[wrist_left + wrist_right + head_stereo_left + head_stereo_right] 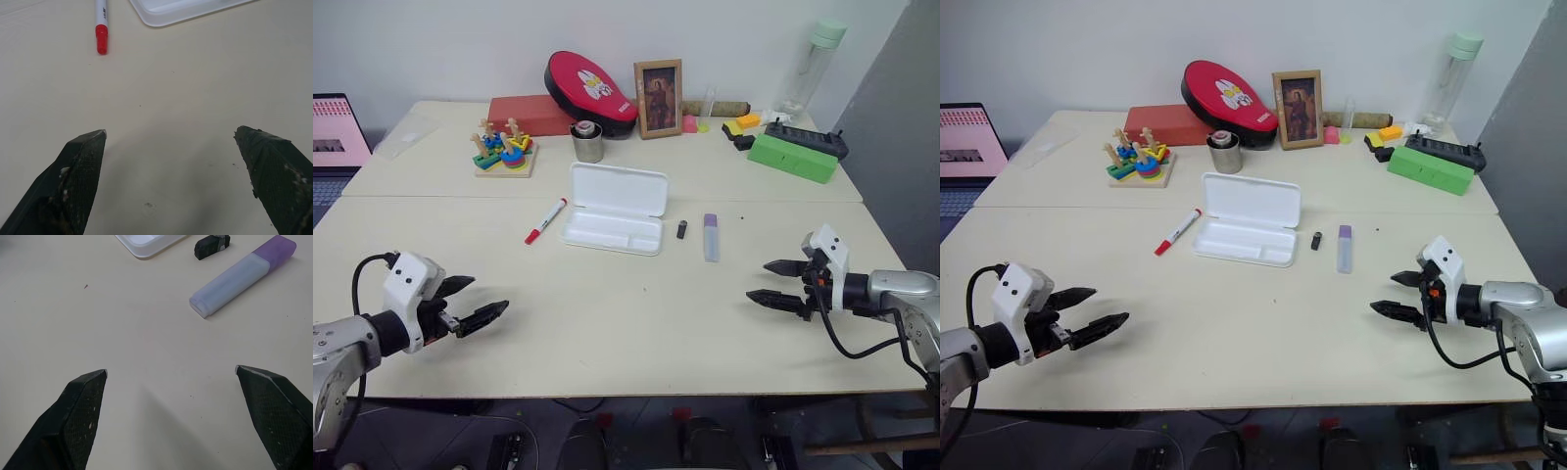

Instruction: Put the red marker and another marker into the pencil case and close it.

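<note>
So, table (607, 323): we see a pale cream surface made of two tops butted together, the seam running across behind the case.
Pencil case (614, 208): we find it open near the middle of the surface, lid laid back toward the far edge, its shallow tray bare; no writing on it that we can read.
Red marker (545, 220): it lies flat just beside the case, on the side of the left edge, tilted, red cap toward the near edge; there is small dark print on the barrel that we cannot read.
Purple-capped marker (711, 237): it lies flat on the other side of the case, toward the right edge, cap pointing to the far edge; we see no label.
Black stub (681, 230): it sits between the case and the purple-capped marker, touching neither.
Left gripper (475, 303): we see it above the near left part, fingers spread wide, holding nothing.
Right gripper (775, 283): it hangs above the near right part, fingers wide, nothing held.
</note>
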`<state>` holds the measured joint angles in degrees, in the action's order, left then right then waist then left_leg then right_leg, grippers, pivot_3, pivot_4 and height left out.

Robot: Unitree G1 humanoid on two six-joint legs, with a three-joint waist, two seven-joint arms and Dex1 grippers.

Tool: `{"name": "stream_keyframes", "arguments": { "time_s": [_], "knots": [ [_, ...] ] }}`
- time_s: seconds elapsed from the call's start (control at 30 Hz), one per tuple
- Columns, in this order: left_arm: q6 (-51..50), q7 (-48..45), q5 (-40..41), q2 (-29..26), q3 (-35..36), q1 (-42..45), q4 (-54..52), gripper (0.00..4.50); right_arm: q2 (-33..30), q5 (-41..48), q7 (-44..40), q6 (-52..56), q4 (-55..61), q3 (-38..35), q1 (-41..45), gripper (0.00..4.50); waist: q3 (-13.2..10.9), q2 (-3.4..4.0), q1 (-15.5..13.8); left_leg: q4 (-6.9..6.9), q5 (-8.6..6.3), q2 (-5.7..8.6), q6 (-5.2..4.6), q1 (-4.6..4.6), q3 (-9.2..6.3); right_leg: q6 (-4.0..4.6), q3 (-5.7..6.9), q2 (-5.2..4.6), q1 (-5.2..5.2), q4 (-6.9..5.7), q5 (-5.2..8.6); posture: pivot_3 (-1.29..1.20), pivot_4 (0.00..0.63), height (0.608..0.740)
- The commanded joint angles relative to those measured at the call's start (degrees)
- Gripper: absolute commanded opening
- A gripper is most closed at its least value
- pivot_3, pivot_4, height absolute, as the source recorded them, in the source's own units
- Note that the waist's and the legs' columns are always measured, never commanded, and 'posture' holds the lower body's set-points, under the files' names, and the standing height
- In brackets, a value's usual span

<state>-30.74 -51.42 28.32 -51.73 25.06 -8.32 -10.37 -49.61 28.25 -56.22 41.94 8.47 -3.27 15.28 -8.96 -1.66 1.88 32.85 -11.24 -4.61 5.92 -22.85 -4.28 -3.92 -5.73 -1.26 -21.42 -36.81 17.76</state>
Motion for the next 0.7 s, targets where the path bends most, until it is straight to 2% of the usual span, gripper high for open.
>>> {"name": "stream_keyframes", "arguments": {
  "time_s": [0.03, 0.27, 0.37, 0.5, 0.6, 0.7],
  "knots": [
    [0.65, -0.5, -0.79, -1.03, 0.63, 0.42, -0.41, 4.5, -1.01, 0.59, -0.35, -0.29, 1.74, -2.08, -0.04, 4.45, 0.0, 0.0, 0.0, 0.0, 0.0, 0.0, 0.0, 0.0, 0.0, 0.0, 0.0, 0.0, 0.0, 0.0, 0.0, 0.0, 0.15, 0.74],
    [0.77, -1.58, -1.81, -1.25, 0.63, 0.96, 0.98, 4.5, -0.07, 0.49, 0.31, -0.45, 1.61, -1.7, 0.04, 4.45, 0.01, -0.01, 0.0, 0.01, 0.0, 0.0, 0.0, 0.0, 0.0, -0.02, 0.0, 0.0, 0.04, -0.02, -0.02, 0.0, 0.15, 0.74],
    [3.08, -4.76, -2.34, -1.19, -3.03, 4.78, 4.77, 4.5, 1.55, 0.98, 1.7, -1.06, 2.21, -2.52, 0.62, 4.45, 0.01, -0.02, -0.11, 0.01, 0.0, 0.0, 0.0, 0.0, 0.0, -0.04, 0.02, 0.01, 0.03, -0.05, -0.02, 0.0, 0.15, 0.74],
    [8.38, -10.34, -5.55, -1.08, -11.09, 16.56, 13.49, 4.5, 5.37, 2.93, 4.15, -0.24, 5.14, -2.85, 2.87, 4.45, 0.0, 0.0, -0.22, 0.09, 0.01, 0.01, 0.01, 0.04, -0.04, -0.08, 0.06, 0.02, 0.0, -0.07, -0.04, 0.0, 0.15, 0.74],
    [13.45, -14.19, -8.88, 1.05, -17.61, 27.51, 22.28, 4.5, 8.65, 4.98, 6.68, 1.05, 8.5, -3.05, 4.09, 4.45, 0.04, -0.04, -0.27, 0.1, 0.04, -0.01, 0.01, -0.04, -0.03, -0.55, 0.03, 0.04, 0.2, -0.05, -0.33, 0.0, 0.15, 0.74],
    [19.04, -18.33, -13.38, 4.44, -24.2, 38.32, 32.98, 4.5, 11.04, 4.88, 9.47, 1.68, 11.81, -2.18, 4.69, 4.45, 0.08, -0.05, -0.25, 0.12, 0.05, 0.0, -0.01, -0.05, -0.11, -0.35, 0.08, 0.09, 0.22, -0.11, -0.48, 0.0, 0.15, 0.74]
  ]
}}
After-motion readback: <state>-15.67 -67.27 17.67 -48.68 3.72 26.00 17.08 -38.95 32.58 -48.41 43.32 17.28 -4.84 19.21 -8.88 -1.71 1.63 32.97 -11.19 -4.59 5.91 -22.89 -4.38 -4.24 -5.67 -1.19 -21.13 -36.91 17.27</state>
